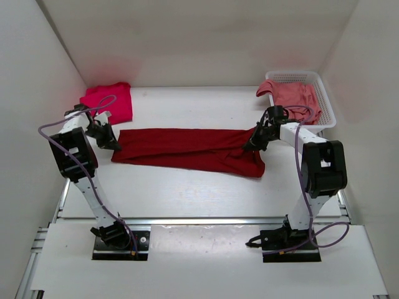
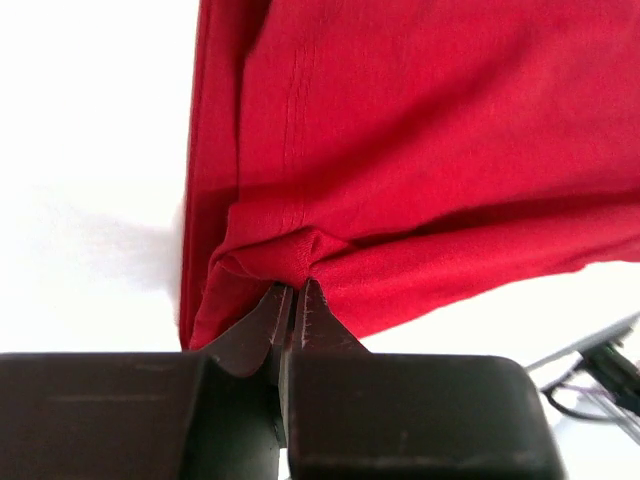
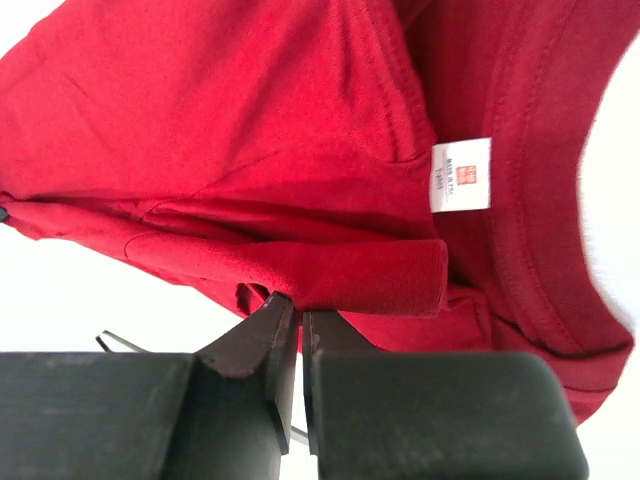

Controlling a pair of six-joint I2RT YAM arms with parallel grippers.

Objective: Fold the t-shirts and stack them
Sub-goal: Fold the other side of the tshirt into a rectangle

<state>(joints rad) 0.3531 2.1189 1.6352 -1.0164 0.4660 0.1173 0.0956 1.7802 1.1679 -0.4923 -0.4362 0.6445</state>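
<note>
A dark crimson t-shirt lies stretched in a long band across the middle of the table. My left gripper is shut on its left end; the left wrist view shows the cloth pinched at the fingertips. My right gripper is shut on its right end, near the collar with a white label. A bright pinkish-red t-shirt lies folded at the back left. A faded salmon pink t-shirt lies crumpled in the basket.
A white plastic mesh basket stands at the back right against the wall. White walls close in the table on the left, back and right. Purple cables loop from both arms.
</note>
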